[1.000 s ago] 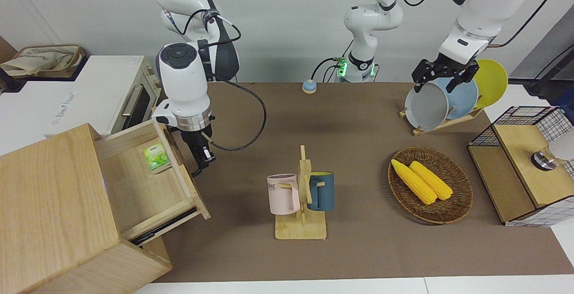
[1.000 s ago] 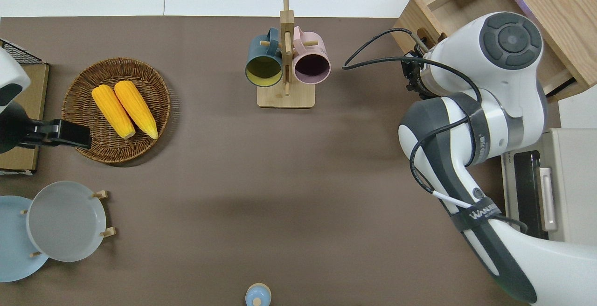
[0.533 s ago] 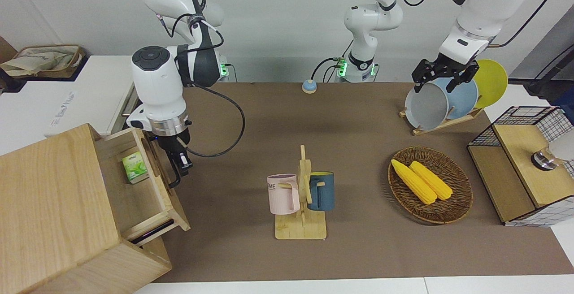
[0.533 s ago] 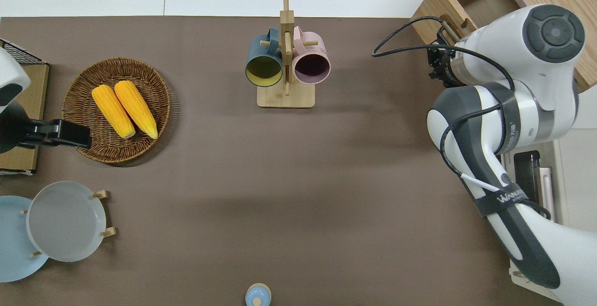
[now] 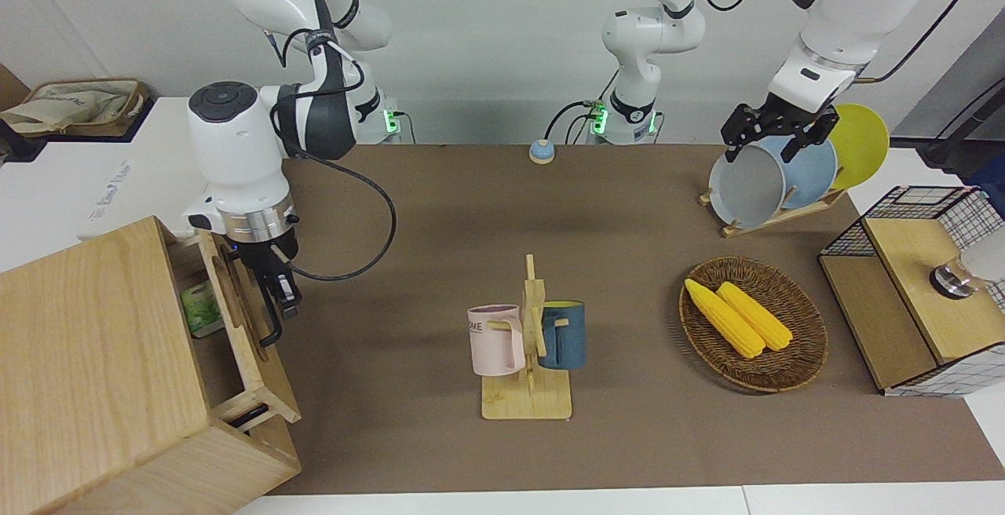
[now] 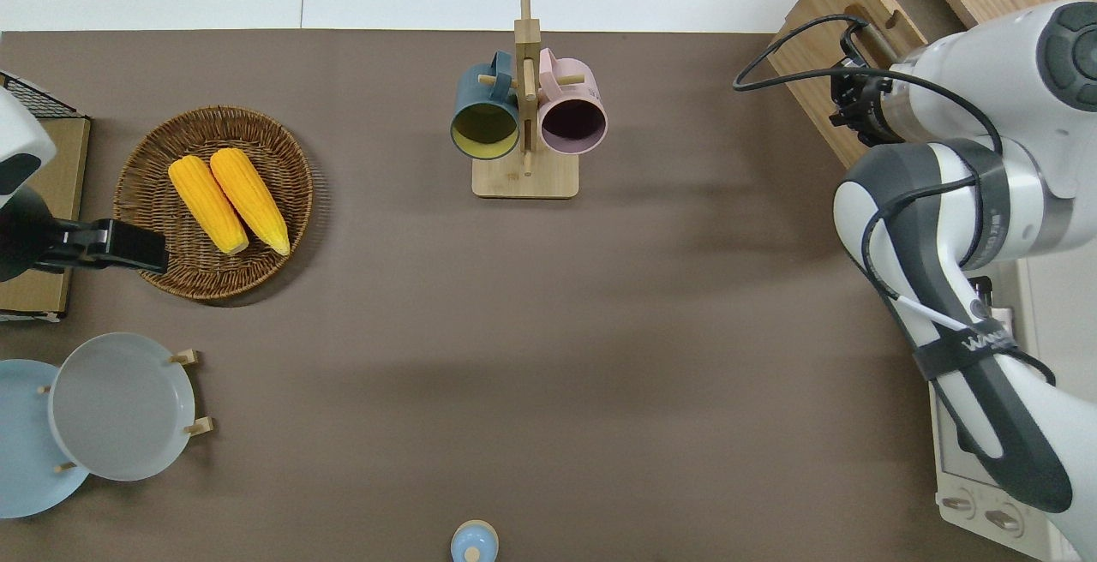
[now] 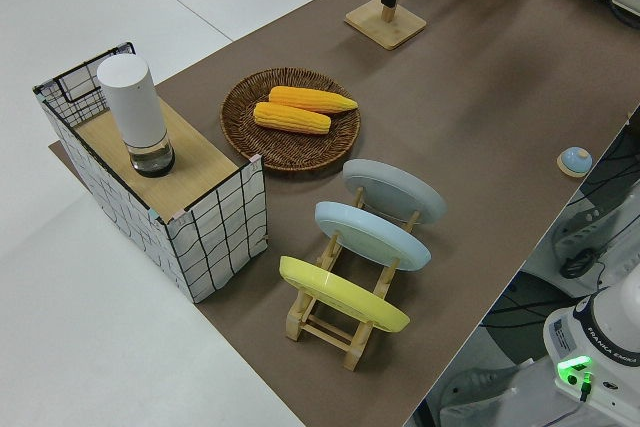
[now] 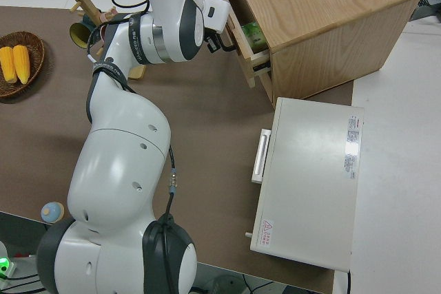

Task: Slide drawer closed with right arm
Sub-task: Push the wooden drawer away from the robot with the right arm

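Front view. The drawer is seen at the counter corner at the right arm's end, farthest from the robots, projecting a short way from its cabinet; closure is judged well advanced but unfinished. A green packet is seen inside. The right gripper is set against the drawer front at the black loop handle, presumably so that the front panel can be pushed inward. Whether its fingers are apart or together on the handle cannot be told. The left gripper is held by the plate rack; that arm is parked, fingers wide apart.

Overhead view. The drawer front is shown angled across the counter corner, the right gripper at its face, the handle just beside it. The mug stand and corn basket are placed well apart from the drawer.

Left side view. Only the plate rack, basket and wire-mesh box are shown usefully; the drawer is not seen.

Right side view. The drawer is shown partly open, its front angled toward the right arm, which is bent sideways to meet it squarely.
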Motion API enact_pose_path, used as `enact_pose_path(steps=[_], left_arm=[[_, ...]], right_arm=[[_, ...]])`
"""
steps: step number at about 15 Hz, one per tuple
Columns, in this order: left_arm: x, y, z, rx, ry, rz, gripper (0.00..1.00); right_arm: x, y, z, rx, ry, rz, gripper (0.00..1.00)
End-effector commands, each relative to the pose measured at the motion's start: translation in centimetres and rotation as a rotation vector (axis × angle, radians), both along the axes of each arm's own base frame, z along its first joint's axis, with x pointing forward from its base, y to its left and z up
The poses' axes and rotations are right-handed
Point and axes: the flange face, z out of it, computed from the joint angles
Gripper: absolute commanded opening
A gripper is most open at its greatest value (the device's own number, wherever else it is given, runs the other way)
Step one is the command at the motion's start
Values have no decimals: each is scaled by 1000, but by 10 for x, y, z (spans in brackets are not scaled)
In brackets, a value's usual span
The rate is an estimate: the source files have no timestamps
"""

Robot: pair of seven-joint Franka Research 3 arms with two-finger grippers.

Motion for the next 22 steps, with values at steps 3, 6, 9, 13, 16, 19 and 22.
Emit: enact_pose_path(steps=[3, 6, 9, 13, 16, 19, 22], left_arm=[[2, 1, 4, 16, 5, -12, 993], [2, 1, 4, 16, 5, -12, 993], [2, 1, 4, 16, 5, -12, 993], [2, 1, 3, 16, 6, -12, 993], [2, 1, 3, 16, 6, -12, 993], [2, 1, 3, 16, 6, -12, 993], [2, 1, 4, 16, 5, -12, 993]], right_arm=[[12, -35, 2, -3, -26, 37, 0], [15, -44, 4, -4, -33, 44, 0], [16, -48, 1, -1, -30, 54, 0], [17, -60, -2, -2, -35, 63, 0], [19, -64, -4, -3, -33, 64, 0], [18, -72, -3, -10, -32, 89, 0], [18, -71, -4, -1, -33, 94, 0]])
